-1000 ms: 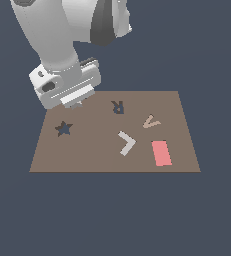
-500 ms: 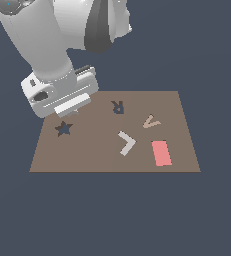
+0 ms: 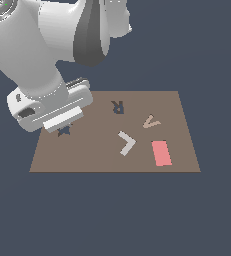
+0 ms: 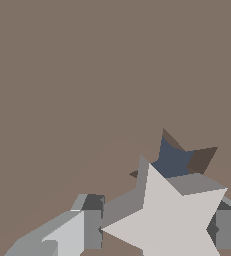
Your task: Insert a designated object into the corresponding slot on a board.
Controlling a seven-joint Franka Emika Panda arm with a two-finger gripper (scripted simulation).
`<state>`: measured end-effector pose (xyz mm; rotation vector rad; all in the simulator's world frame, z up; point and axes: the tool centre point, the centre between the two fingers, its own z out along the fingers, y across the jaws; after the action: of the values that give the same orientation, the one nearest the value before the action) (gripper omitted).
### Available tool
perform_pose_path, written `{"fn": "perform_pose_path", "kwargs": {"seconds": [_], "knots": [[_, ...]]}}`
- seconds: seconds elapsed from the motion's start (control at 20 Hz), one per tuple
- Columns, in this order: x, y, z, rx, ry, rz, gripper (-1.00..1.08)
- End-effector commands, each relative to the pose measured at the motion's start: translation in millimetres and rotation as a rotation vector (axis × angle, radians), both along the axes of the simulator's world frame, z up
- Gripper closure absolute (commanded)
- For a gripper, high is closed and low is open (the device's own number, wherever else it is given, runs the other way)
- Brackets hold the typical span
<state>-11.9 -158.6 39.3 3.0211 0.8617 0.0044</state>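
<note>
The brown board (image 3: 102,150) lies flat. In the wrist view the light grey-white star (image 4: 169,217) sits between my gripper's fingers (image 4: 92,227), held just above the board (image 4: 87,90). The dark navy star-shaped slot (image 4: 174,160) shows partly uncovered just beyond the star, very close under it. In the exterior view my gripper (image 3: 62,122) is low over the board's left part and hides the upper part of the slot (image 3: 63,132); its dark lower part shows. The star itself is hidden there.
On the board are a dark R-shaped cutout (image 3: 117,106), a tan V-shaped piece (image 3: 151,121), a white chevron piece (image 3: 126,143) and a pink rectangular block (image 3: 160,152). The arm's large body hangs over the board's left far corner.
The gripper has moved toward the exterior view's left and down, from near the board's far edge to right over the star slot, now covering the upper part of it.
</note>
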Motion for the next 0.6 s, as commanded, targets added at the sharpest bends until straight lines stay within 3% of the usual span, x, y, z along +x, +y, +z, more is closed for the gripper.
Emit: {"fn": "perform_pose_path", "kwargs": {"seconds": [0.0, 0.55], "knots": [[8.7, -2.8, 0.6, 0.000, 0.000, -0.007, 1.08], [21.2, -7.5, 1.2, 0.000, -0.001, -0.017, 1.08]]}}
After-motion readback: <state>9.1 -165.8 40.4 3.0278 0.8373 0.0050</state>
